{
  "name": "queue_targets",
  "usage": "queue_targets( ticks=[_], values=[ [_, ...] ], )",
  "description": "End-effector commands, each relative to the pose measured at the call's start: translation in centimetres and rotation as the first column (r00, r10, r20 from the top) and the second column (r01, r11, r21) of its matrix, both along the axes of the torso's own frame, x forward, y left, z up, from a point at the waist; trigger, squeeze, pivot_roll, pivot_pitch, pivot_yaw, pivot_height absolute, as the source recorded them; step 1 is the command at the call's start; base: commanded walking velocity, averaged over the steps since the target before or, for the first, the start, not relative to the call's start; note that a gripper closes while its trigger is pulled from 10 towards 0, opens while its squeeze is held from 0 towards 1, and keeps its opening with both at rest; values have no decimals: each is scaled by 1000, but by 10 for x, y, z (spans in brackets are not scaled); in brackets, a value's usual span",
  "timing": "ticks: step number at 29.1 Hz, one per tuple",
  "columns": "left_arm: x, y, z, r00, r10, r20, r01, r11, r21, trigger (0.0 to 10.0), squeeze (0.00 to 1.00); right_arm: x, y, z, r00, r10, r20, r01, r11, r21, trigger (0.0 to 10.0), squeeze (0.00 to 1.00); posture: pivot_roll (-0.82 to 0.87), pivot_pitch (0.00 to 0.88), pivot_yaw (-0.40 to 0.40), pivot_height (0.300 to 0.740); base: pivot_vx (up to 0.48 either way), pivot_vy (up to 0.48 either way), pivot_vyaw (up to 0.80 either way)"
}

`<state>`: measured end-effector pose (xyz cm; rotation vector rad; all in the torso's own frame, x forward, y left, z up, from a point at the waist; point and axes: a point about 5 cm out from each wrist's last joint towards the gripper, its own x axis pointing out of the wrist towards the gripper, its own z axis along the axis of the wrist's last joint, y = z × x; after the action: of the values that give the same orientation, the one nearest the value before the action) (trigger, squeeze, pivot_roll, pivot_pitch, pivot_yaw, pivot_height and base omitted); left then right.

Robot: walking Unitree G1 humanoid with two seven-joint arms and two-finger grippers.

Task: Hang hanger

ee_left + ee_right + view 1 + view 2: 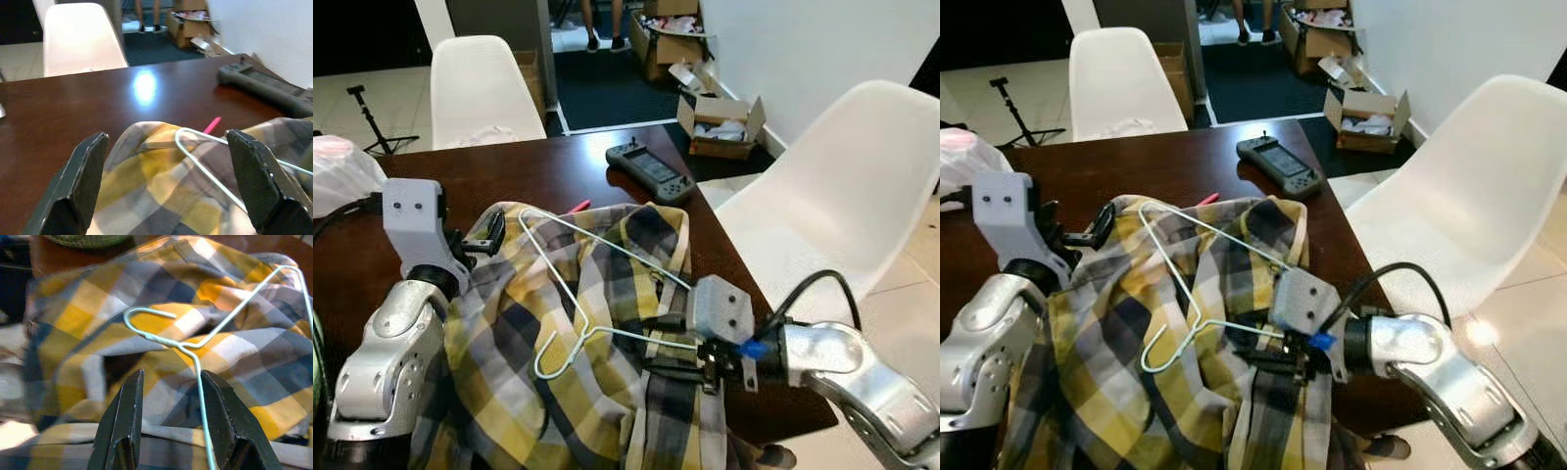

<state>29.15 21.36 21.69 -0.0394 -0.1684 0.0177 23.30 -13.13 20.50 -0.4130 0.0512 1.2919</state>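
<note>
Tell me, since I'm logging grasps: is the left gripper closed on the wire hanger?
No, the left gripper is wide open above the plaid shirt, with the wire hanger untouched.

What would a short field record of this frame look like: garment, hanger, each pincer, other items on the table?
garment: yellow plaid shirt crumpled on the dark wooden table
hanger: white wire hanger lying on the shirt
right pincer: open, fingers either side of the hanger's wire near the hook
left pincer: open wide, over the shirt's far edge
other items: grey handheld controller, pink pen by the shirt
seating: white chairs around the table
</note>
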Motion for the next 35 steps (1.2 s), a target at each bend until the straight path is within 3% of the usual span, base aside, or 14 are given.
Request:
queue_targets(
  ticks=[1, 2, 4, 5, 6, 9, 12, 13, 20, 21, 23, 24, 25, 35],
  values=[
    [-3, 6, -7, 1000, 22, -23, -22, 1000, 4, 10000, 0, 10, -4, 15, 996, -76, 47, 70, 991, 112, 10000, 0, 46, 148, 1, 740, 0, 0, 0],
    [-4, 8, -9, 999, 29, -32, -29, 1000, 5, 10000, 0, 21, -5, 21, 985, -159, 74, 143, 973, 182, 10000, 0, 47, 144, -1, 740, 0, 0, 0],
    [-4, 8, -9, 999, 29, -32, -29, 1000, 5, 10000, 0, 21, -5, 21, 985, -159, 74, 143, 973, 182, 10000, 0, 47, 144, -1, 740, 0, 0, 0],
    [-5, 8, -11, 999, 34, -38, -34, 999, 6, 10000, 0, 30, -4, 24, 970, -228, 87, 203, 951, 232, 10000, 0, 47, 144, -1, 740, 0, 0, 0],
    [-5, 8, -11, 999, 34, -38, -34, 999, 6, 10000, 0, 30, -4, 24, 970, -228, 87, 203, 951, 232, 10000, 0, 47, 144, -1, 740, 0, 0, 0],
    [-13, 8, -19, 995, 69, -71, -66, 997, 44, 10000, 0, 62, 4, 18, 871, -491, 3, 457, 813, 362, 10000, 0, 62, 141, -3, 740, 0, 0, 0],
    [-13, 8, -19, 995, 69, -71, -66, 997, 44, 10000, 0, 62, 4, 18, 871, -491, 3, 457, 813, 362, 10000, 0, 62, 141, -3, 740, 0, 0, 0],
    [-19, 2, -21, 994, 76, -79, -71, 996, 56, 10000, 0, 69, 15, 8, 825, -558, -86, 544, 744, 388, 10000, 0, 74, 150, -3, 740, 0, 0, 0],
    [-25, -8, -19, 995, 70, -65, -63, 993, 104, 10000, 0, 70, 20, 0, 803, -576, -155, 583, 705, 404, 10000, 0, 90, 167, -4, 740, 0, 0, 0],
    [-28, -11, -16, 997, 66, -48, -61, 992, 114, 10000, 0, 69, 21, -3, 791, -584, -181, 600, 685, 412, 10000, 0, 88, 138, -10, 740, 0, 0, 0],
    [-37, -19, -18, 996, 71, -48, -64, 990, 126, 10000, 0, 65, 18, -14, 715, -647, -264, 686, 578, 442, 10000, 0, 89, 150, -12, 740, 0, 0, 0],
    [-37, -19, -18, 996, 71, -48, -64, 990, 126, 10000, 0, 65, 18, -14, 715, -647, -264, 686, 578, 442, 10000, 0, 89, 150, -12, 740, 0, 0, 0],
    [-40, -23, -22, 996, 64, -55, -56, 989, 137, 10000, 0, 62, 18, -20, 684, -669, -291, 716, 540, 442, 10000, 0, 89, 150, -12, 740, -244, 0, 0],
    [-42, -37, -26, 997, 36, -67, -26, 989, 145, 10000, 0, 61, 18, -27, 619, -725, -302, 768, 479, 426, 10000, 0, 75, 142, -6, 740, -253, 0, 0]
  ],
)
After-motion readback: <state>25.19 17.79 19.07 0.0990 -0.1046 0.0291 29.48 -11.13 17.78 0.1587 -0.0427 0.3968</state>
